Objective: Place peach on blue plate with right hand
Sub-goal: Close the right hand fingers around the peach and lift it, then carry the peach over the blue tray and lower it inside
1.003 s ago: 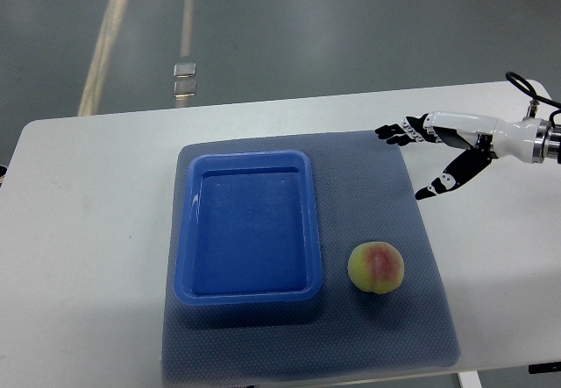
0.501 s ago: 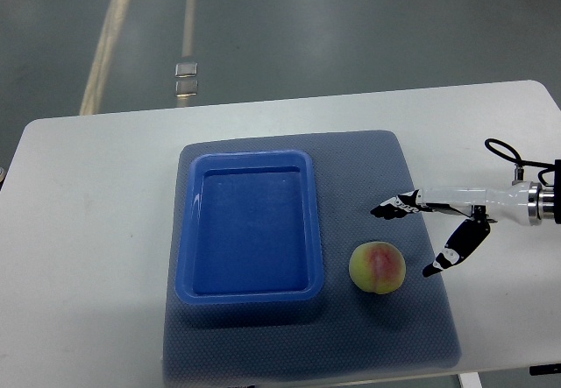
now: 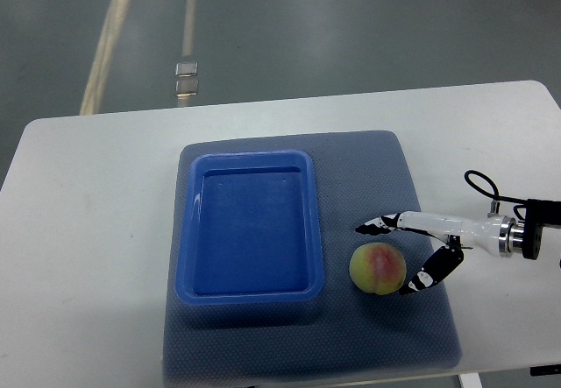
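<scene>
One hand works: the right hand (image 3: 396, 255) brackets the peach (image 3: 377, 268) from the right, fingers (image 3: 377, 225) spread, gripping nothing. Next, close, lift, carry left to the blue plate (image 3: 187, 230).

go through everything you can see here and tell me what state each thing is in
peach: whole, lying on the mat right of the plate, not gripped.
blue plate: upright, empty.
mat: flat on the table.
right hand: open, fingers spread around the peach's right side.
</scene>
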### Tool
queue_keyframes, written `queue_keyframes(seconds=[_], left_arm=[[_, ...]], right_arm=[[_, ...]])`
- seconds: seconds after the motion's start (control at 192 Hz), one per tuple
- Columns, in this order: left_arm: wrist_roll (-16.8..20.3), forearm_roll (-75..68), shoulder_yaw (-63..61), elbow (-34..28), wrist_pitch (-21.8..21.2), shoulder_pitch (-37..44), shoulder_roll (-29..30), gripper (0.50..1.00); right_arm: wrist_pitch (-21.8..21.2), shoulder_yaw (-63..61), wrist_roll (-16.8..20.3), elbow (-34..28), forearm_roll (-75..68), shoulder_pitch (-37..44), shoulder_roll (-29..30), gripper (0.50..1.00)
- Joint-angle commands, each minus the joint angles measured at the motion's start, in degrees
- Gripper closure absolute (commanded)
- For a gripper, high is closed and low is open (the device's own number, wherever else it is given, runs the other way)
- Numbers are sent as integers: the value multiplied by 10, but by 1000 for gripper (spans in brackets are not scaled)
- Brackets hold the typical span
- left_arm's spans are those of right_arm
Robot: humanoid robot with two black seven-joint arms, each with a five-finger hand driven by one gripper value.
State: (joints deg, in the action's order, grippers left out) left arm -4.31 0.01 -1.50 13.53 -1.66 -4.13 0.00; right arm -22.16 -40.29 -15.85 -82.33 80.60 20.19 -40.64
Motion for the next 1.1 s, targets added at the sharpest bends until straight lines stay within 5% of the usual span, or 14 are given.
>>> queue_keyframes(seconds=[0.0,0.063,0.068,0.073,0.151,0.198,0.204,0.225,0.428,0.668,0.794,0.945,0.961,1.097], left_arm=[[0,0,0,0,0,0,0,500],[0,0,0,0,0,0,0,500],[0,0,1,0,0,0,0,500],[0,0,1,0,0,0,0,500],[0,0,1,-1,0,0,0,500],[0,0,1,-1,0,0,0,500],[0,0,1,-1,0,0,0,500],[0,0,1,-1,0,0,0,500],[0,0,0,-1,0,0,0,500],[0,0,1,0,0,0,0,500],[0,0,1,0,0,0,0,500],[0,0,1,0,0,0,0,500],[0,0,1,0,0,0,0,500],[0,0,1,-1,0,0,0,500]], right_arm=[[12,6,-1,1,6,-4,5,672],[12,7,-1,2,7,-4,5,681],[19,10,-2,2,10,-5,6,774],[20,11,-2,2,10,-5,6,799],[24,11,-2,2,17,-5,7,922],[24,11,-2,2,17,-5,7,922],[26,9,-3,2,15,-3,6,981],[26,8,-3,1,13,-1,5,997],[-4,-14,-2,-17,-57,99,-51,1000],[-17,7,8,0,-127,230,-50,1000],[-6,137,13,88,-117,325,59,1000],[13,174,14,143,-117,340,123,1000],[19,181,14,190,-113,346,173,1000],[26,198,14,257,-84,349,255,1000]])
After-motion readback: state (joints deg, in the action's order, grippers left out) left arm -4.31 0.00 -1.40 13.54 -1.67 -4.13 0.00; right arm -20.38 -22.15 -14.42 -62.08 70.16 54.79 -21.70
